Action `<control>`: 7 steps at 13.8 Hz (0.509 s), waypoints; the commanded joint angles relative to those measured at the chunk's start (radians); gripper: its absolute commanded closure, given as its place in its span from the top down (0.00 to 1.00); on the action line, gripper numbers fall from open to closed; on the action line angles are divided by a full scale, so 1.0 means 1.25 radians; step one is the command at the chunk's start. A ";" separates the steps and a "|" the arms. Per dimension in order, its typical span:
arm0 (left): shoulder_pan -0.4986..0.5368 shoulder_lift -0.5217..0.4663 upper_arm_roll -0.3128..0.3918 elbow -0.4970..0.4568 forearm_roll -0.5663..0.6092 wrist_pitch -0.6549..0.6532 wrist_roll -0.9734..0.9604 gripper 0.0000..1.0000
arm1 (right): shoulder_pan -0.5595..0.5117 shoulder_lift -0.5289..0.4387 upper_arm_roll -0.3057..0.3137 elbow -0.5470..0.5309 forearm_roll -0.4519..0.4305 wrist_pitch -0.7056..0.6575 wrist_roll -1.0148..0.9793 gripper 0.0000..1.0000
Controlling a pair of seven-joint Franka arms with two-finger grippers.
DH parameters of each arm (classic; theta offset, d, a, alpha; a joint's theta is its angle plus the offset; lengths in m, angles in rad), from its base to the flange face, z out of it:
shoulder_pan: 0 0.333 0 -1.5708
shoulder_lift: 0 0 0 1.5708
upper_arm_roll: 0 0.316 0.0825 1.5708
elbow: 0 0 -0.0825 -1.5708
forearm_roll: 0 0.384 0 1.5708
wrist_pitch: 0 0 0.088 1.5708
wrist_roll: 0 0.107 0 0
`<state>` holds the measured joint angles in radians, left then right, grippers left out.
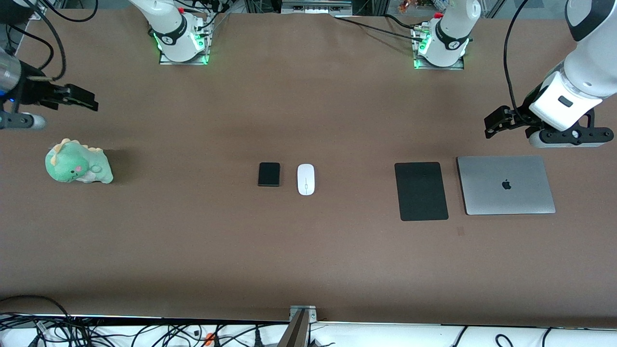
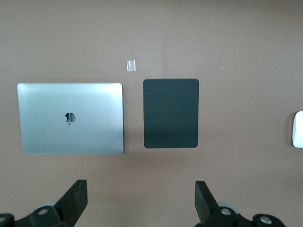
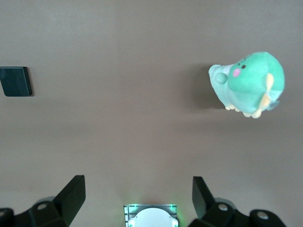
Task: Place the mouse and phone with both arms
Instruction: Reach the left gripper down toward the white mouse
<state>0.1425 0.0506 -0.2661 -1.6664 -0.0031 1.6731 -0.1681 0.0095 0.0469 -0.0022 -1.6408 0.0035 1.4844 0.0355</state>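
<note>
While both grippers' fingers hang open, the laptop (image 1: 505, 185) shows an Apple logo (image 1: 506, 184).

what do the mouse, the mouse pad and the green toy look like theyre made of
Mouse: probably hard plastic, smooth white shell with a thin grey centre line.
Mouse pad: flat, thin, matte black sheet with no glare, maybe rubber or fabric; the look leaves it open.
Green toy: soft plush, judging by its fuzzy rounded body and stitched-looking face with a pink cheek.
</note>
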 commanded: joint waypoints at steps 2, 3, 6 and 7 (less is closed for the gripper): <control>-0.006 0.077 -0.015 0.050 -0.016 -0.040 0.042 1.00 | 0.041 0.050 -0.001 0.003 0.008 0.036 0.095 1.00; -0.029 0.091 -0.021 0.050 -0.018 -0.040 0.038 1.00 | 0.045 0.051 -0.001 0.004 -0.003 0.040 0.111 1.00; -0.072 0.157 -0.024 0.048 -0.089 0.015 -0.031 1.00 | 0.053 0.052 -0.001 0.003 -0.002 0.029 0.114 1.00; -0.098 0.178 -0.024 0.048 -0.092 0.043 -0.066 1.00 | 0.051 0.052 -0.002 0.003 -0.002 0.029 0.114 1.00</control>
<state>0.0606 0.2035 -0.2941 -1.6491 -0.0881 1.6938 -0.1885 0.0737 0.1232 -0.0008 -1.6405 0.0028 1.5327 0.1621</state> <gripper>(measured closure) 0.000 0.000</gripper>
